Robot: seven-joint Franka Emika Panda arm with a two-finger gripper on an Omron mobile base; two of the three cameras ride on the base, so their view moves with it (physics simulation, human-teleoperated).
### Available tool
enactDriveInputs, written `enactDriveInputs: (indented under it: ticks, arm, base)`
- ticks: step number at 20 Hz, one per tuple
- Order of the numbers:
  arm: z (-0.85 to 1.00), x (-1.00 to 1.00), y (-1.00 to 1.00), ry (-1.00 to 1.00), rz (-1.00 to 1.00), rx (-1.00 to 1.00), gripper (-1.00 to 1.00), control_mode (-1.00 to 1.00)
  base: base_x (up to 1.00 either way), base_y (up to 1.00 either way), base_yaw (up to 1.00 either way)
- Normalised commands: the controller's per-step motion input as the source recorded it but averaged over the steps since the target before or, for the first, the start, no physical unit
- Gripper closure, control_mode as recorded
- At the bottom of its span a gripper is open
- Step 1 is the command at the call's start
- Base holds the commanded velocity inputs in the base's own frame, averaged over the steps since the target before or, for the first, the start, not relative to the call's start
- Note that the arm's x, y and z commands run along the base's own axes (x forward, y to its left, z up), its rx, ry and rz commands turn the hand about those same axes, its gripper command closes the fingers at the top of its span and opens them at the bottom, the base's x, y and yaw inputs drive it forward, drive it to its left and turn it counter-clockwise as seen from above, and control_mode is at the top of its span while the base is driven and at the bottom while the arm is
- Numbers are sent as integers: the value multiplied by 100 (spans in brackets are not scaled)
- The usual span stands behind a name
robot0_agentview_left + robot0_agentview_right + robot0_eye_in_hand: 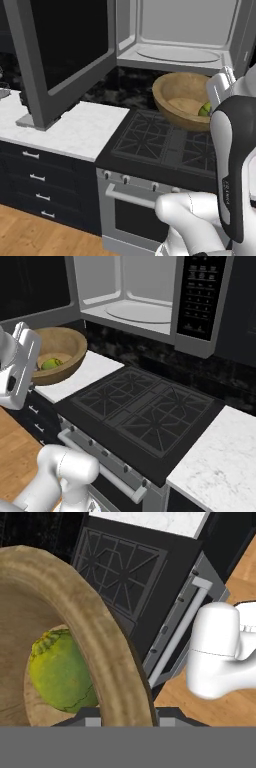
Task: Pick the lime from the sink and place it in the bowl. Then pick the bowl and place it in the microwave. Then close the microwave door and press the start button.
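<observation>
Wooden grain runs around the bowl point(184, 100), which hangs in the air over the black stove point(142, 413), tilted, with its rim gripped by the gripper point(122, 719); in the hand view the rim wall passes straight down between the two finger tips, so the jaws are clamped on that edge. Inside the bowl, just left of the gripper in the hand view, rests the lime point(61, 671), yellow-green and touching the inner wall. In the left base view the lime point(205, 109) sits low against the near side of the bowl, right beside the white hand. Above and beyond the gripper stands the microwave point(150, 301), its pale cavity and round turntable plate point(177, 53) exposed. The microwave door point(65, 55) is swung wide open, well off to the gripper's left, over the white marble counter point(75, 130).
</observation>
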Motion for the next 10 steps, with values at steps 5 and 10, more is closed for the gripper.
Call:
enactDriveInputs:
  ticks: [5,10]
  arm:
    - [0,0,0,0,0,0,100,100]
    - [0,0,0,0,0,0,100,100]
  base:
    - [63,0,0]
    - [2,0,7]
